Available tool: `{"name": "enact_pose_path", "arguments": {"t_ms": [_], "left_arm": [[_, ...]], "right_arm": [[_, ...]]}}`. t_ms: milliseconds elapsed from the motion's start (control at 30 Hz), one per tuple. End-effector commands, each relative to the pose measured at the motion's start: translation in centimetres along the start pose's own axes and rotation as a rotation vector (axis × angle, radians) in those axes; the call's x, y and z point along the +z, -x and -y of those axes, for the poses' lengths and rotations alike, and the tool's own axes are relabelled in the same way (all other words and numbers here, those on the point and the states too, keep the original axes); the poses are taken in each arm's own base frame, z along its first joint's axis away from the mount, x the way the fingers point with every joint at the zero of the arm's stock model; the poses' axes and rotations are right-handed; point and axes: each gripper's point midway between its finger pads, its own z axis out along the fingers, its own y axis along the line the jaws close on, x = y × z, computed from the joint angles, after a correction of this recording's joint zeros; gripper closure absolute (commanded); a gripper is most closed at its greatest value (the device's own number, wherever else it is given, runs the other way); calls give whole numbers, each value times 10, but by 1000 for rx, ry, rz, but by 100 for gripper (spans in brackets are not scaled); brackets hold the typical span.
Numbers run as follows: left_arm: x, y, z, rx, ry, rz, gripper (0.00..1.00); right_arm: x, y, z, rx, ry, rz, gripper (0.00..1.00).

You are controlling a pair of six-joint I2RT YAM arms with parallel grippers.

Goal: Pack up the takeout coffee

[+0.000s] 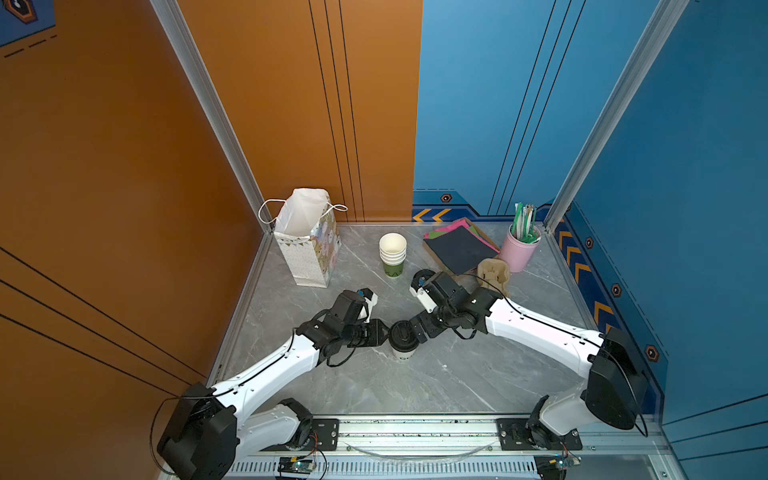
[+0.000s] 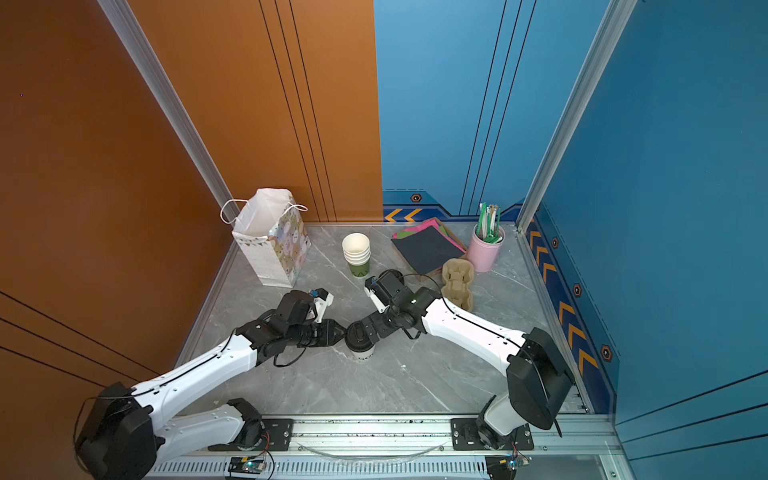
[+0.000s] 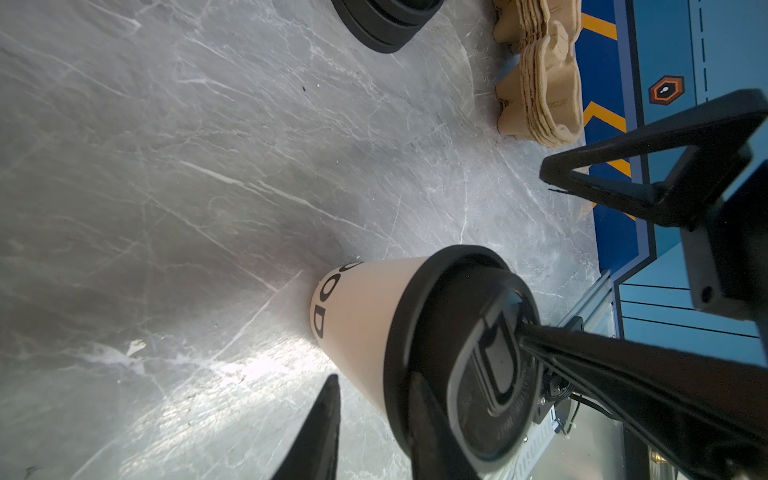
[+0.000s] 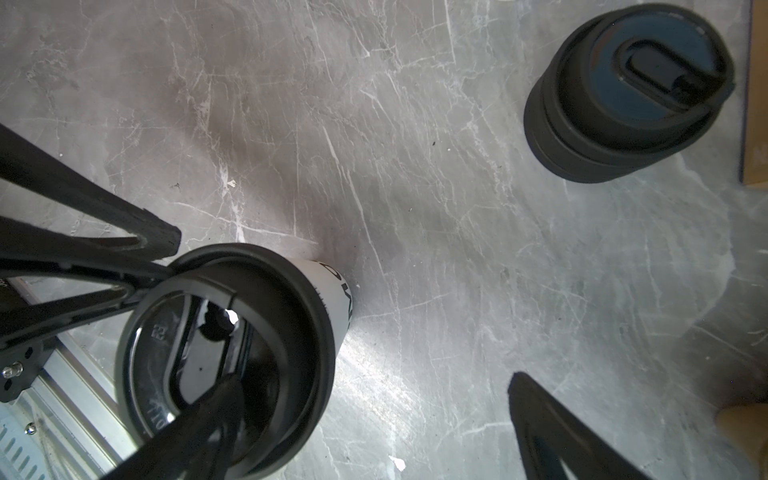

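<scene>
The takeout coffee, a white paper cup with black lettering and a black sip lid, stands upright mid-table between both arms. From the left, my left gripper has its jaws apart astride the lid's rim. One finger lies over the lid top; the other hangs beside the cup wall, a gap showing. My right gripper comes from the right, wide open. One of its fingers is over the lid, the other over bare table.
A patterned gift bag stands open at back left. Behind the coffee are stacked lidless cups and a pile of black lids. Pulp cup carriers, coloured napkins and a pink straw holder fill the back right.
</scene>
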Motion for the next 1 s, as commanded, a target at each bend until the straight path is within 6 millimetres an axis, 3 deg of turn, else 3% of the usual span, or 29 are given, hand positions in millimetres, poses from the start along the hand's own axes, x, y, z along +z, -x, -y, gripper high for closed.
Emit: {"name": "enact_pose_path", "arguments": {"t_ms": [0,200,400,633,967], "left_arm": [[14,-64,-60,-53,224,-203,72],[15,-65,-58,-43,221,-214,72],[5,-39,-34,-4,160,-136,67],[-12,-6,-13,40,113,-33,54],[-39,34,2,118,103,116,37]], "right_arm": [[24,-62,19,-13,-87,-222,0],[24,-62,19,-11,-87,-221,0],[21,-57,18,-14,-86,-203,0],[16,-44,16,-18,-80,-172,0],[5,-12,9,-41,-64,-101,0]]}}
